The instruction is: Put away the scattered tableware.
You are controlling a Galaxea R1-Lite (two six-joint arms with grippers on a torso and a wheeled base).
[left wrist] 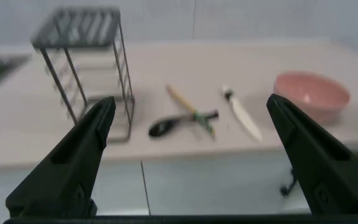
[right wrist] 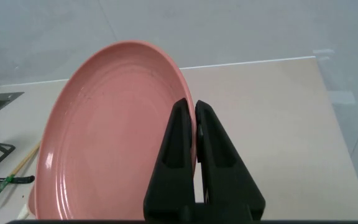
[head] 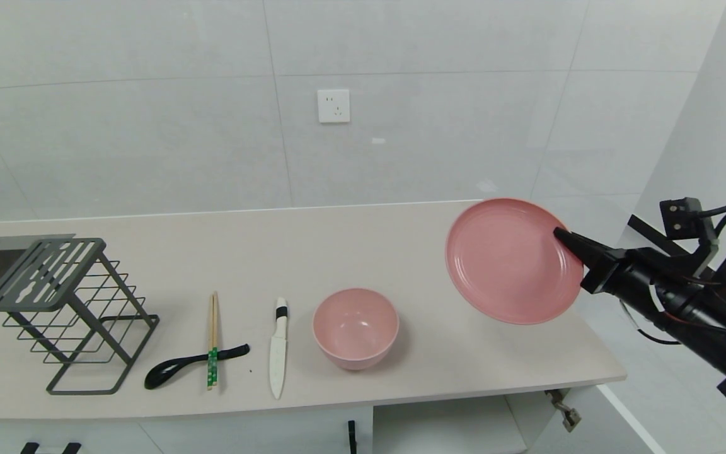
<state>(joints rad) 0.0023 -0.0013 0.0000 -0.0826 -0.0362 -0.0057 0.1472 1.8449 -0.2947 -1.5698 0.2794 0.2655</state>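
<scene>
Left gripper [left wrist: 190, 102] is held wide open off the counter's [head: 464, 359] front edge. Near that edge are ranged a wire rack [head: 70, 302], black spoon [head: 174, 369] crossed by chopsticks [head: 213, 328], white knife [head: 279, 347] and pink bowl [head: 355, 326]. Farther right, the pink plate [head: 508, 261] is clamped at its rim by the right gripper [head: 559, 234], tilted above the counter.

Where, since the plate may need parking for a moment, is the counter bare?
Bare: the whole back strip of the counter along the wall, from behind the rack to the right end; also the front corner right of the bowl, below the held plate. Crowded: the front row, rack, spoon, chopsticks, knife, bowl, with narrow gaps only.
</scene>
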